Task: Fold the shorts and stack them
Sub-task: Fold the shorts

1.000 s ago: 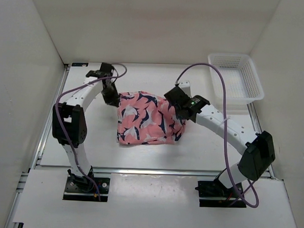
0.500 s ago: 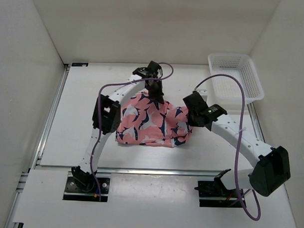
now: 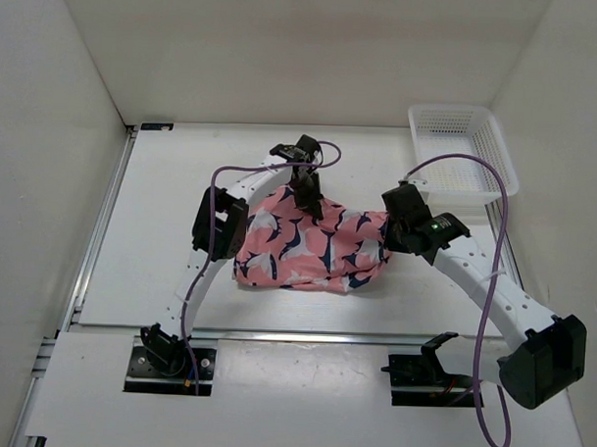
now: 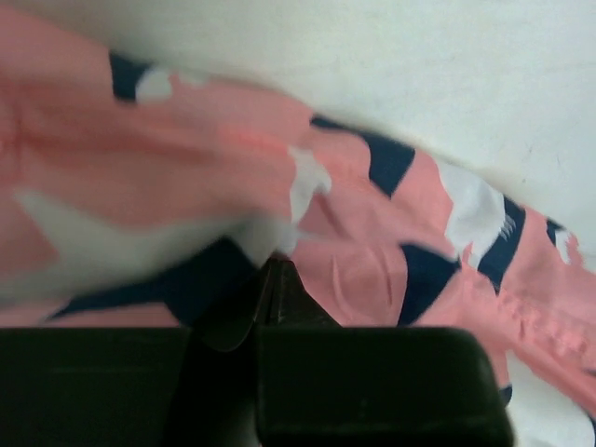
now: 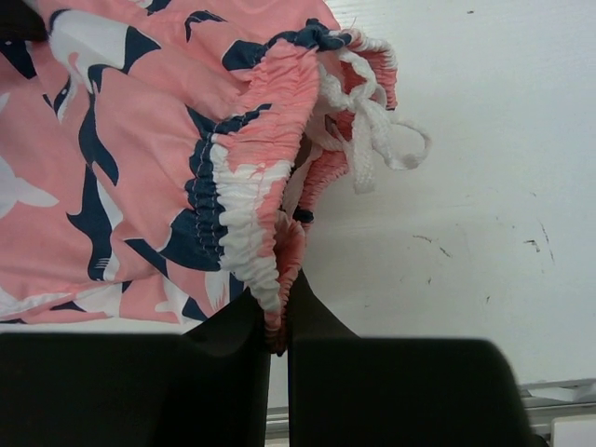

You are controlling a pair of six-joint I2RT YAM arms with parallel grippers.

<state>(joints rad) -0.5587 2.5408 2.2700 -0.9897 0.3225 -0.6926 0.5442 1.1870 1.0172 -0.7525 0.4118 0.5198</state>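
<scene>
Tightly, left jaws pinched on shorts (image 3: pixel 307 251), right jaws clamping waistband (image 5: pixel 235 209)

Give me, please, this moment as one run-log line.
left gripper: shut on shorts far edge | right gripper: shut on waistband | shorts: bunched, not yet stacked

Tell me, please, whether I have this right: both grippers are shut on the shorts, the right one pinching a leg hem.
Not quite: the left gripper and right gripper are both shut on the shorts, but the right pinches the elastic waistband by the drawstring, not a leg hem; see the right wrist view.
</scene>
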